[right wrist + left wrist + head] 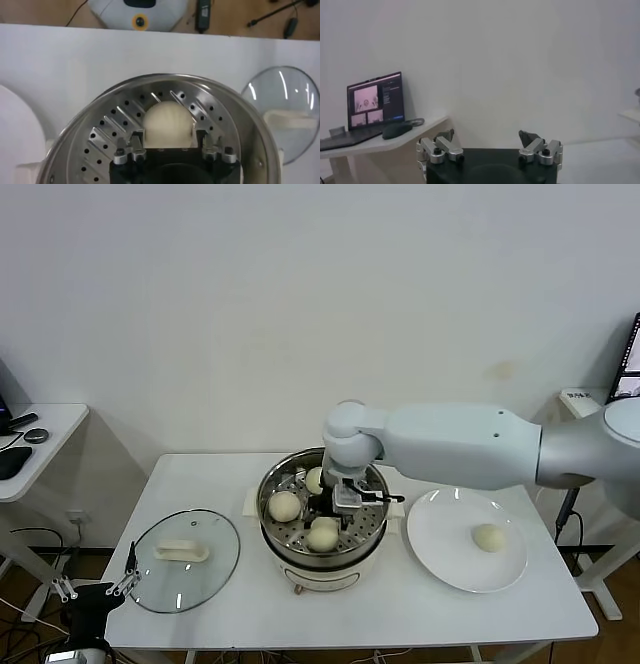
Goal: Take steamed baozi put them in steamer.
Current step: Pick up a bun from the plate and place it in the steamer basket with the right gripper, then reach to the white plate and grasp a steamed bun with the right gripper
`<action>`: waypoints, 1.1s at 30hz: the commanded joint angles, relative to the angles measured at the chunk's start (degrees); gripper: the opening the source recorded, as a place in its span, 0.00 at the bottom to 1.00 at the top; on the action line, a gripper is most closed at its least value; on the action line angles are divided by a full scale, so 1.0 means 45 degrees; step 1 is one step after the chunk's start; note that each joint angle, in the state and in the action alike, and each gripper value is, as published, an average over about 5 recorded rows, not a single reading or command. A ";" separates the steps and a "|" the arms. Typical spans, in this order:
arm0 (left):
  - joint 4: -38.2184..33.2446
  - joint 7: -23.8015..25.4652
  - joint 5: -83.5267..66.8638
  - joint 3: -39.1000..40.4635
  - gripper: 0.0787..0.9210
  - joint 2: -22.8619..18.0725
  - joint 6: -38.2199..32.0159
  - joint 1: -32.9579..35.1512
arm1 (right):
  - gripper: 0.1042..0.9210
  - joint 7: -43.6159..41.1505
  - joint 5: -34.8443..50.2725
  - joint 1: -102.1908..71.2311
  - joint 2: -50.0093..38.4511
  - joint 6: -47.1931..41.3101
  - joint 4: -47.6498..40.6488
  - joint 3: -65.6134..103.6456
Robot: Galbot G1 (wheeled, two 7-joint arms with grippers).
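Reaching from the right of the frame, the right claw [343,506] hangs over the steamer [280,546], fingers parted around a bun [168,126] on its tray. One bun [488,536] remains on the plate [440,559]. The wrist view shows gaps beside the bun. Left claw [490,150] idles open, lower left, off the counter [210,479].

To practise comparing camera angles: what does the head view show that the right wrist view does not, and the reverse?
Only the head view: the lone baozi on the white plate, two more buns in the steamer, and the left tool parked low beside the table. Only the right wrist view: a white device on the floor. Both: the steamer, the glass lid, and the right tool around a bun on the tray.
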 commanded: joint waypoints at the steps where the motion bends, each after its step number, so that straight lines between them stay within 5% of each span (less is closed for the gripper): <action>1: 0.0032 -0.0007 0.0006 0.0010 0.88 0.0003 -0.0017 0.0012 | 0.78 -0.0006 -0.0261 -0.0088 -0.0008 0.0464 0.0018 0.0073; 8: 0.0002 0.0008 0.0001 0.0031 0.88 0.0049 -0.0002 -0.0049 | 0.88 -0.0295 0.1688 0.1038 -0.0564 -0.0860 -0.0123 0.0653; 18: -0.0021 0.0026 -0.0077 0.0171 0.88 0.0291 0.0000 -0.0164 | 0.88 -0.0407 0.5573 0.2862 -0.4523 -0.7084 0.1859 -0.0479; 25: 0.0187 0.0039 -0.0039 0.0565 0.88 0.0474 -0.0017 -0.0304 | 0.88 0.0010 0.5168 0.2057 -0.8147 -1.0278 0.2708 0.0041; 33: 0.0384 0.0062 0.0006 0.0818 0.88 0.0584 -0.0002 -0.0459 | 0.88 -0.0233 0.1975 -0.0209 -1.0113 -0.9486 0.1308 0.1105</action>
